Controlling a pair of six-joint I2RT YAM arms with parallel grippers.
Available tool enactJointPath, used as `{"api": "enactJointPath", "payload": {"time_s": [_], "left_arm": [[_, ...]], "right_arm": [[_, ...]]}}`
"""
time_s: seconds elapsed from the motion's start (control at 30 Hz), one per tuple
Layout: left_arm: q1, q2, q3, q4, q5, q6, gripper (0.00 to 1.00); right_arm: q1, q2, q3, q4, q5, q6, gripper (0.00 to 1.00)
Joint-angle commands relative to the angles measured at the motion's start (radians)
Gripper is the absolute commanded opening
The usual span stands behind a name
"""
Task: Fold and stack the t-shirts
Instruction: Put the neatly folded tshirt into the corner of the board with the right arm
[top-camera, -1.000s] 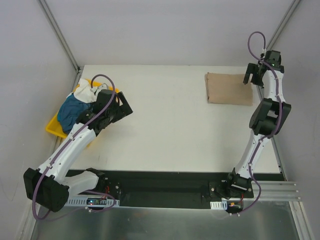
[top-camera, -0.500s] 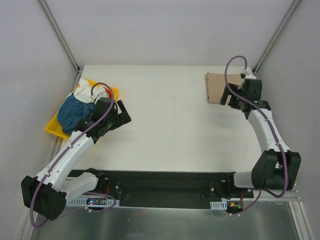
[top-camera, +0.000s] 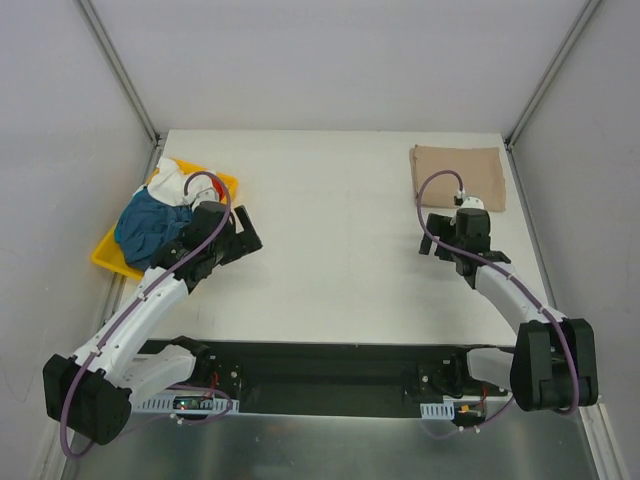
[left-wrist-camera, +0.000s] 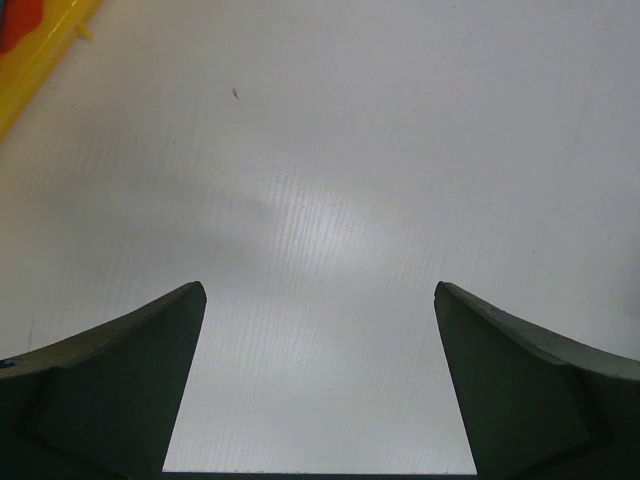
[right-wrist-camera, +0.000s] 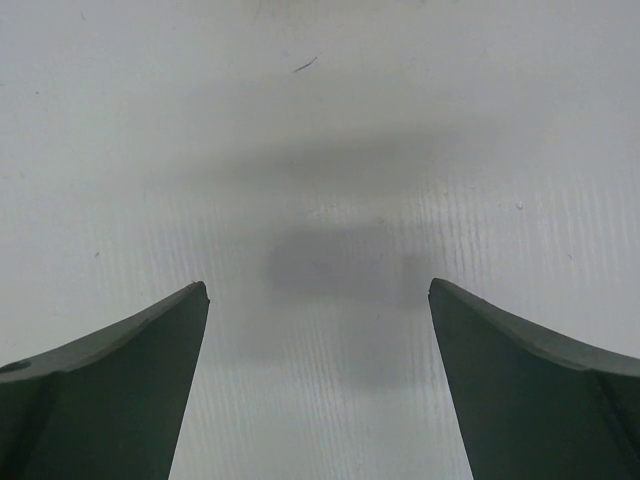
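Observation:
A tan t-shirt (top-camera: 458, 176) lies folded flat at the far right of the table. At the left, a teal t-shirt (top-camera: 145, 222) and a white t-shirt (top-camera: 175, 182) are heaped in the yellow tray (top-camera: 108, 256). A scrap of red-orange cloth (left-wrist-camera: 14, 18) shows inside the tray's rim (left-wrist-camera: 48, 52). My left gripper (top-camera: 245, 228) hangs open just right of the tray, with only bare table between its fingers (left-wrist-camera: 320, 290). My right gripper (top-camera: 456, 243) is open over bare table (right-wrist-camera: 318, 285), a little nearer than the tan shirt.
The white table (top-camera: 330, 250) is boxed in by grey walls on the left, right and far sides. The black base rail (top-camera: 330, 365) runs along its near edge.
My right arm has swung from beside the tan shirt's far right corner down to the table in front of that shirt. My left gripper has drifted slightly nearer. Both stay open.

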Motion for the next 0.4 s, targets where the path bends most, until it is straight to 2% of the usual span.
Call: {"api": "enactJointPath", "payload": {"time_s": [0.0,0.23,0.37], "left_arm": [[0.013,-0.039,-0.006,0.024,-0.032,0.027,0.99],[0.013,-0.055,0.000,0.027,-0.060,0.034,0.99],[0.013,-0.058,0.001,0.029,-0.058,0.038,0.99]], "right_arm": [[0.001,-0.087,-0.034,0.179,-0.030,-0.011,0.96],[-0.001,-0.152,-0.083,0.206,0.050,-0.040,0.96],[-0.001,-0.181,-0.086,0.218,-0.003,-0.049,0.96]]}}
